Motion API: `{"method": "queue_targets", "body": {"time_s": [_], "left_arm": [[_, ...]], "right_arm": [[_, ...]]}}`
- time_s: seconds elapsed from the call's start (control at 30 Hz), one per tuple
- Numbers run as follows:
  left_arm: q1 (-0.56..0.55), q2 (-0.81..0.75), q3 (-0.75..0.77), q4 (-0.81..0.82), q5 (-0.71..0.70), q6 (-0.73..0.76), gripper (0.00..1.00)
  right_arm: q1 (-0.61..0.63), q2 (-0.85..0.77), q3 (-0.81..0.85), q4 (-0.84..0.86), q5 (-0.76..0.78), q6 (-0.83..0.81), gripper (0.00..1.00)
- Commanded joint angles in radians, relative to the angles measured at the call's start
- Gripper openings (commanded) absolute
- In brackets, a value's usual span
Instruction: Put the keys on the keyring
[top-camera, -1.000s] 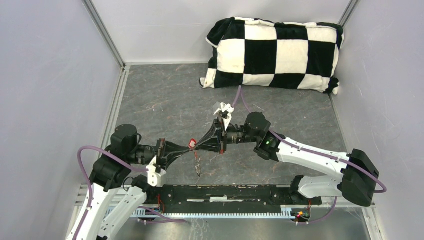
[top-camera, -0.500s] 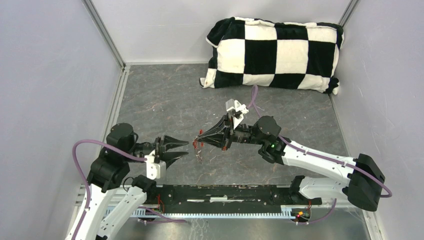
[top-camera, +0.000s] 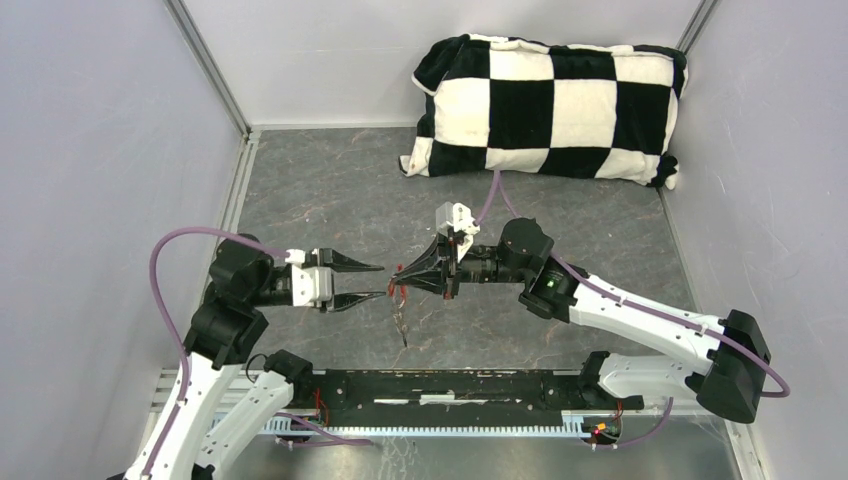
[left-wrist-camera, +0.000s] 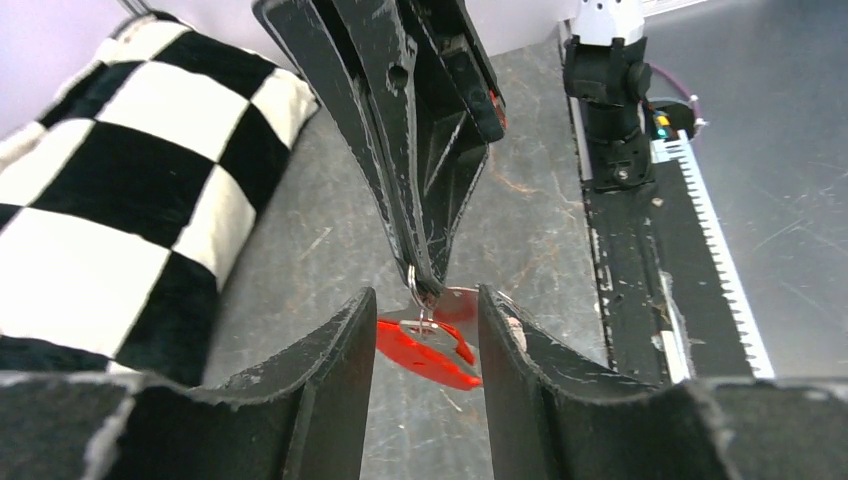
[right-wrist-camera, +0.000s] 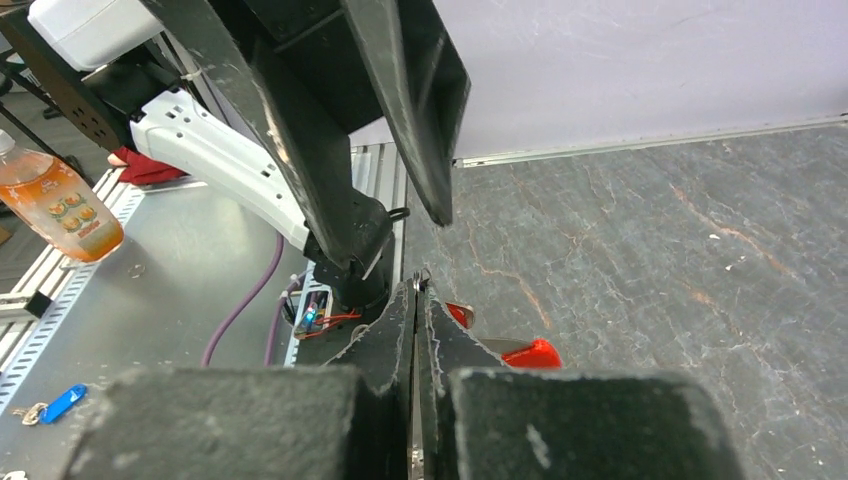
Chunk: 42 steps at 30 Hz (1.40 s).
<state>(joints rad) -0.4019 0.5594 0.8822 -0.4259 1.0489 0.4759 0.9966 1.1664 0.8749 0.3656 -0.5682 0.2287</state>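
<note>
The keys are too small to be made out in any view. From above, only a thin strand (top-camera: 402, 328) is dangling below the keyring (top-camera: 397, 291) toward the grey surface (top-camera: 330, 200), and what is hanging on it cannot be told. In the right wrist view, the fingers' own bodies are hiding most of the red fob (right-wrist-camera: 527, 353).

A black-and-white checkered pillow (top-camera: 545, 105) is lying at the far wall, well apart from both arms. Past the surface's edge, an orange drink bottle (right-wrist-camera: 55, 200) is partly showing, and a blue tag (right-wrist-camera: 62, 402) is lying on the metal.

The right fingers (top-camera: 422, 276) are pressing together on a thin silver ring (left-wrist-camera: 418, 298) at their tips, with the fob hanging just beneath. The left fingers (top-camera: 352, 266) are standing moderately apart, holding nothing and facing the right ones tip to tip. In the left wrist view, the fob is sitting in the gap between them; whether it is touching either finger cannot be told.
</note>
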Motion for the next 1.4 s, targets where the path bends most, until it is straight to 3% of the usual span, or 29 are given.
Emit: {"method": "queue_targets", "body": {"time_s": [0.0, 0.83, 1.07, 1.37], "left_arm": [[-0.005, 0.022, -0.004, -0.033, 0.044, -0.087, 0.48], [-0.006, 0.012, -0.071, 0.019, 0.009, -0.136, 0.38], [-0.005, 0.014, -0.078, -0.016, 0.022, -0.118, 0.22], [-0.005, 0.014, -0.082, -0.056, 0.032, -0.121, 0.33]], "right_arm": [[0.002, 0.001, 0.056, 0.001, -0.025, -0.049, 0.01], [0.038, 0.038, 0.062, 0.083, -0.035, -0.025, 0.01], [0.045, 0.028, 0.058, 0.082, -0.014, -0.036, 0.0], [0.047, 0.018, 0.05, 0.095, -0.016, -0.032, 0.01]]}}
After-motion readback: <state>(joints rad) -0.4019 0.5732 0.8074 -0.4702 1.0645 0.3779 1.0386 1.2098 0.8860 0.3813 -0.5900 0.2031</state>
